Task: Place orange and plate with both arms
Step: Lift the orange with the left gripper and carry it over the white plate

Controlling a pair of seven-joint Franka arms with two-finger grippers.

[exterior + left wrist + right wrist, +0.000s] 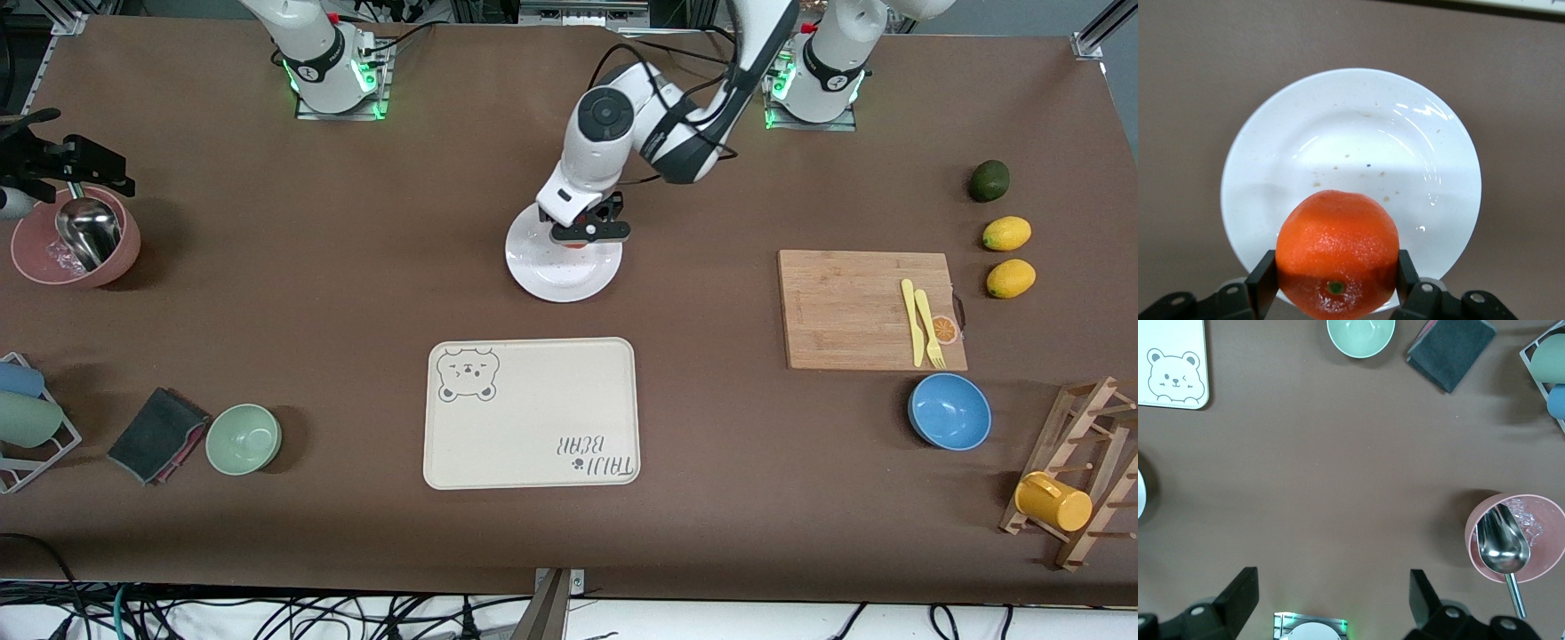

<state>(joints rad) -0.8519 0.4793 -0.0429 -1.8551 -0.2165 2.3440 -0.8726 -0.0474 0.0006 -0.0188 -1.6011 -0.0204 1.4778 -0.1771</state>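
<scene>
- Orange [1337, 250]: bright red-orange, green stem dot.
- Plate [1351, 133]: glossy white, small brown specks.
- Tray [531, 412]: cream, grey bear print and lettering.
- Worktop [356, 267]: plain brown.
- Lemons [1006, 234]: yellow.

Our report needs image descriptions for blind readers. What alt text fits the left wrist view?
The left gripper holds the orange between its fingers, above the near-empty white plate. The plate sits on a brown table and carries only a few small specks.
</scene>
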